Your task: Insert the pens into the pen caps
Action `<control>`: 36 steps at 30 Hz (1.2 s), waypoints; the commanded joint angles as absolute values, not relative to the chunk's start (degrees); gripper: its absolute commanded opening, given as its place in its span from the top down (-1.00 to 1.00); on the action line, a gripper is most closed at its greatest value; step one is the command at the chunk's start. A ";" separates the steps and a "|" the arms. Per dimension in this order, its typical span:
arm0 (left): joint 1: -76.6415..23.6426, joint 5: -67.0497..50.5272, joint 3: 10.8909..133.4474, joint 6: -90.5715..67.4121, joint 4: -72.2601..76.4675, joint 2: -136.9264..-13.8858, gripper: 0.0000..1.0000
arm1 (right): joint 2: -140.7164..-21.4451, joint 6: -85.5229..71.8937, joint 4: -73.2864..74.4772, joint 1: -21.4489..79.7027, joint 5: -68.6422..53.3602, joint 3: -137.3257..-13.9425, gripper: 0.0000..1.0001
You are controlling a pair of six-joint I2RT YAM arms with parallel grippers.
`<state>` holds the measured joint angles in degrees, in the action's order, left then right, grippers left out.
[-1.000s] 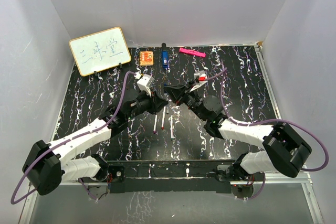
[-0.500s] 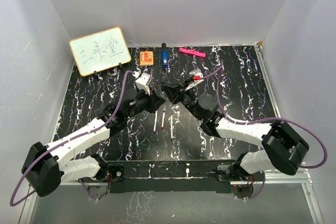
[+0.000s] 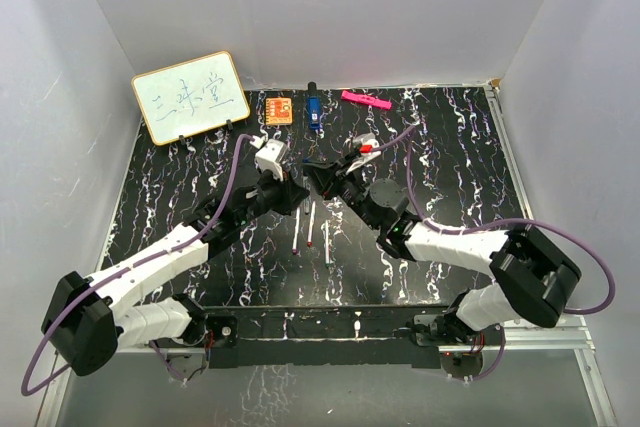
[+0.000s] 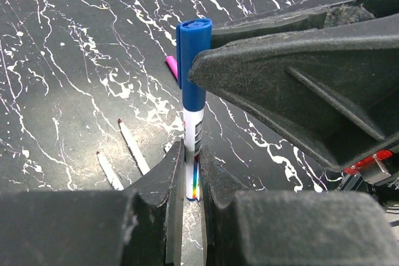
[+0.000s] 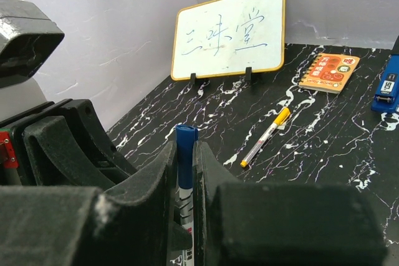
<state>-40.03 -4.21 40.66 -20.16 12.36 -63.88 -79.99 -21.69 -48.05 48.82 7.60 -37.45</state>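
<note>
One pen (image 4: 192, 126) is being capped above mid-table: the left gripper (image 4: 191, 157) is clamping its white barrel, the right gripper (image 5: 184, 152) is squeezing the blue cap (image 4: 193, 66) sitting on its tip, and a straight, aligned push together is looking next.

The light is bright and even and falls from above. The white walls (image 3: 400, 17) look pale grey, and shadows under the arms (image 3: 160, 259) on the black table (image 3: 472, 159) are faint and soft. In both wrist views the nearest fingers (image 4: 93, 228) are out of focus.
</note>
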 commanded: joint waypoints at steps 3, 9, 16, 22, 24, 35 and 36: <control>-37.51 -0.71 47.97 -20.32 31.79 -59.57 1.00 | -83.82 -21.34 -30.13 52.57 0.71 -34.44 1.00; -37.03 -1.60 47.17 -21.26 31.17 -59.78 1.00 | -83.06 -21.69 -30.66 52.99 2.40 -34.79 1.00; -37.00 -2.31 44.99 -22.61 23.41 -59.68 1.00 | -82.08 -18.75 -29.36 52.99 9.32 -41.44 1.00; -37.00 1.47 42.84 -24.83 13.19 -60.70 1.00 | -78.24 -13.23 -30.46 53.00 17.62 -47.94 0.78; -36.87 3.98 43.25 -24.07 9.74 -62.59 1.00 | -76.19 -11.55 -31.93 52.95 20.29 -48.56 0.68; -28.89 4.77 55.09 -18.71 2.40 -80.53 1.00 | -66.93 -5.96 -34.45 52.75 37.03 -44.05 0.09; -28.34 4.73 57.39 -18.11 0.72 -84.00 1.00 | -66.46 -6.02 -34.27 52.74 37.75 -43.58 0.03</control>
<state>-30.89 3.84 49.58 -21.32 5.10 -77.06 -68.95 -8.49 -32.03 52.77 29.58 -45.56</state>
